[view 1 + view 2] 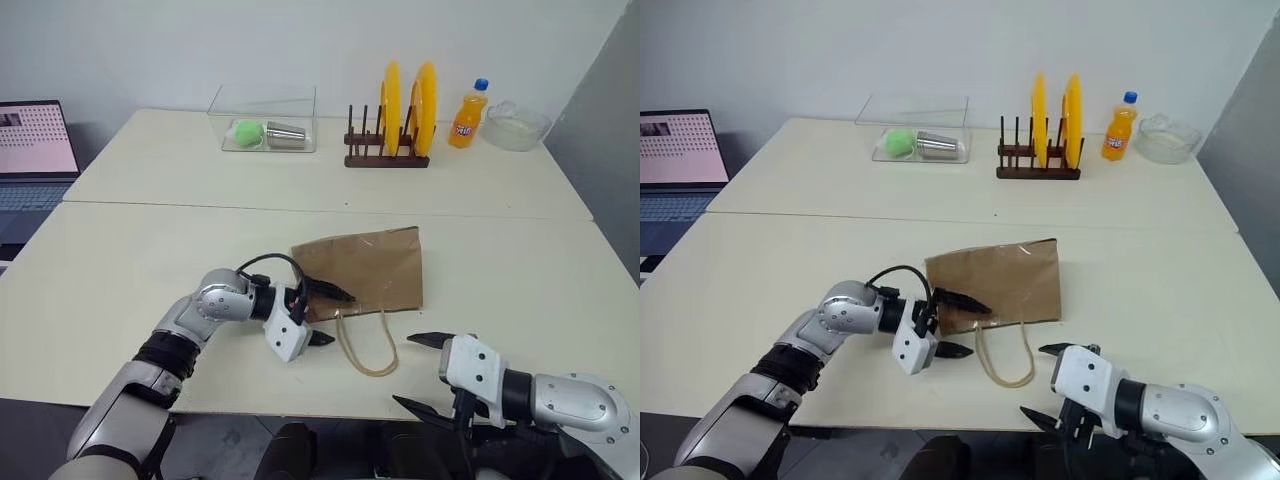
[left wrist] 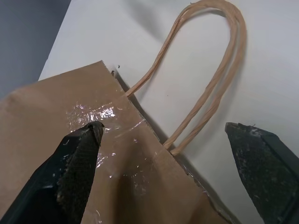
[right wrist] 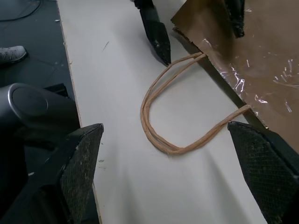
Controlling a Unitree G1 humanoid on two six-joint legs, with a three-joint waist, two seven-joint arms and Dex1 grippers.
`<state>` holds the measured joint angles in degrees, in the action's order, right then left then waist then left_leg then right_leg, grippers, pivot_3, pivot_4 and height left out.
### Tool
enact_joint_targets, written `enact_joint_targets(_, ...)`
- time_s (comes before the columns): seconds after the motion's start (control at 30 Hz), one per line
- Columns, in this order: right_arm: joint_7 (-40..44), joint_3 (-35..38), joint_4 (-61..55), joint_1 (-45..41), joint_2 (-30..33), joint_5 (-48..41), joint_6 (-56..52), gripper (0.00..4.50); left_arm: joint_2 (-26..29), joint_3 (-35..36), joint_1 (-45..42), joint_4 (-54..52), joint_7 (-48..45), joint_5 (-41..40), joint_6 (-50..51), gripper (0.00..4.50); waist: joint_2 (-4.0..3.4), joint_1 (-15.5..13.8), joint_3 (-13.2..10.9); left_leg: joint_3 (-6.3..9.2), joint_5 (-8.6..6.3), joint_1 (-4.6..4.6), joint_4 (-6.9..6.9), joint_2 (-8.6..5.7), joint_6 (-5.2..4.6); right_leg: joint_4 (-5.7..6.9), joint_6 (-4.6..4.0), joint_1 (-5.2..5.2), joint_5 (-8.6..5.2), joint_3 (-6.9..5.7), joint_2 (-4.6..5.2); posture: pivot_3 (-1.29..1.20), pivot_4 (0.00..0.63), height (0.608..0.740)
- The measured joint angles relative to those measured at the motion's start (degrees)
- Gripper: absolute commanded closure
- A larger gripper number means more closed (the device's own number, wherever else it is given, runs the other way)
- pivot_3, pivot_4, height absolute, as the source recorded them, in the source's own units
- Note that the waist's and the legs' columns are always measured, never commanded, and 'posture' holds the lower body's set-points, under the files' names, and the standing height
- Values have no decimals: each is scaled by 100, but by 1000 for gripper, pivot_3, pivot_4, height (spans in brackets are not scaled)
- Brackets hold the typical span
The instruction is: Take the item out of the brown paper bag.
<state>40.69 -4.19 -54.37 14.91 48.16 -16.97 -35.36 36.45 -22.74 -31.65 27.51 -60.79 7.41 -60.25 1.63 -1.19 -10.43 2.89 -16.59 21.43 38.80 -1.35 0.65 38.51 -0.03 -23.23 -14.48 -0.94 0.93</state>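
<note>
At frame centre, the left gripper (image 1: pixel 326 316), fingers apart, straddled the crinkled brown paper bag's (image 1: pixel 370 266) mouth corner; the right gripper (image 1: pixel 420 372) hung wide-spread, lower right.

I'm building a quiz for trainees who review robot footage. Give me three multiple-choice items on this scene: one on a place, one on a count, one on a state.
1. Where does the brown paper bag lie?
A. flat on the near table
B. inside the clear box
C. leaning on the plate rack

2. How many yellow plates stand in the plate rack?
A. one
B. two
C. four

3. How is the left gripper at the bag's mouth?
A. shut on a handle
B. shut on the bag's edge
C. open, one finger over the bag, one beside the cord handles

Answers: 1 A, the bag lies flat near the table's front; 2 B, two discs stand upright; 3 C, the fingers stand wide apart in the left wrist view.
</note>
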Motion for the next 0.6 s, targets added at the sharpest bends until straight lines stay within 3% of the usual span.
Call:
enact_joint_targets(0.3,8,79,-20,146,11,-2,5,0,346,62,426,-840,276,-575,-121,51,-1,5,0,-1,0,1,0,1,0,-2,0,0,0,0,0,0,150,740)
enact_joint_targets(0.6,10,55,-19,41,14,5,1,0,401,61,623,-1165,538,150,222,51,-1,11,0,-2,0,0,0,1,0,-1,0,0,0,-1,0,0,150,740)
